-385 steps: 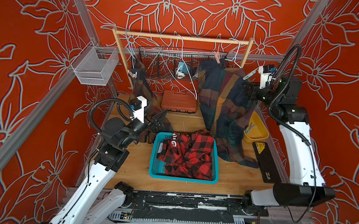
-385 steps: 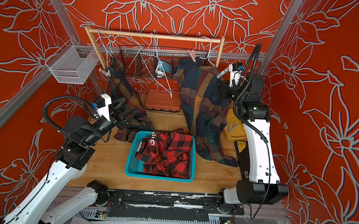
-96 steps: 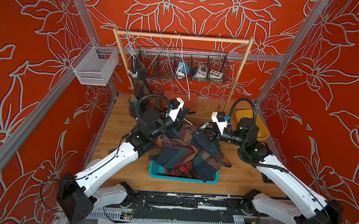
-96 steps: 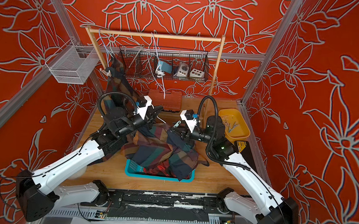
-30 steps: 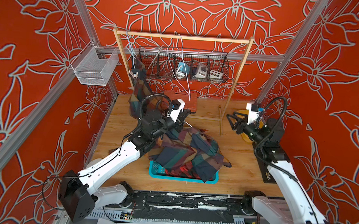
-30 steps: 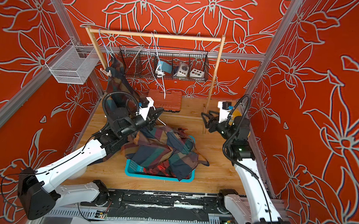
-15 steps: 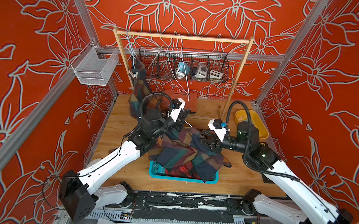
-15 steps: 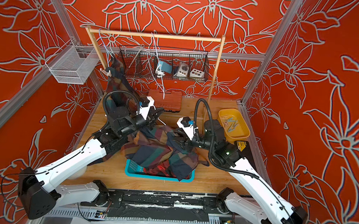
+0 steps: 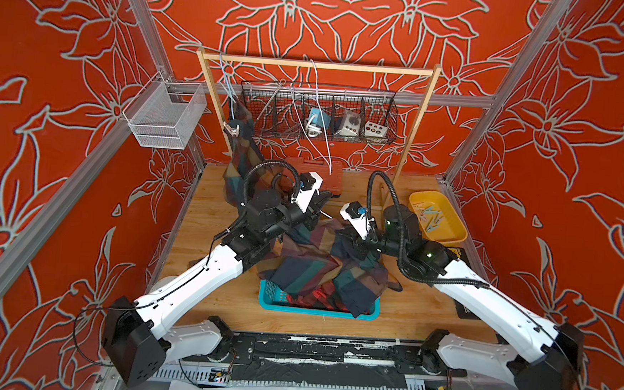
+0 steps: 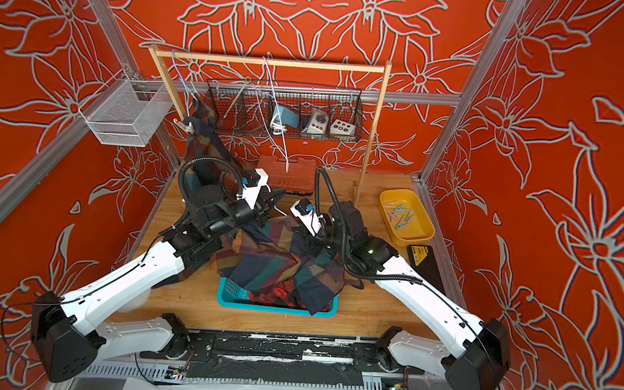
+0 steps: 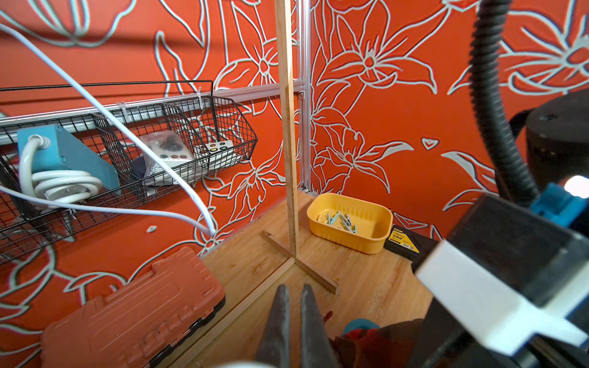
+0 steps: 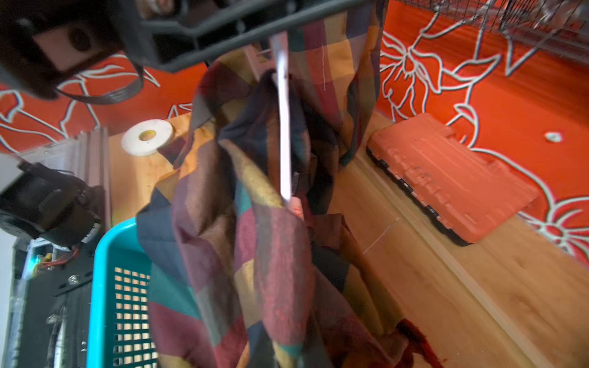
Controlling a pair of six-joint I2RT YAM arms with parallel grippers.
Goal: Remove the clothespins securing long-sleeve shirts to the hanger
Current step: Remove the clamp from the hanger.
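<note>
Wooden floor, red floral walls; the teal basket (image 9: 271, 297) is my reference. Behind-left of it, a dark plaid shirt (image 9: 240, 154) hangs on the rack with a pale clothespin (image 9: 232, 128) at its top. Behind the basket my left gripper (image 10: 276, 197) has its jaws all but together, and a white hanger wire (image 12: 283, 127) runs up into them. Over the basket drapes a second plaid shirt (image 9: 310, 262), with a red-check shirt (image 9: 311, 298) beneath. In those folds my right gripper (image 9: 345, 238) is closed; on what, I cannot tell. Behind-right, loose clothespins (image 9: 428, 212) lie in a yellow tray (image 9: 453, 234).
</note>
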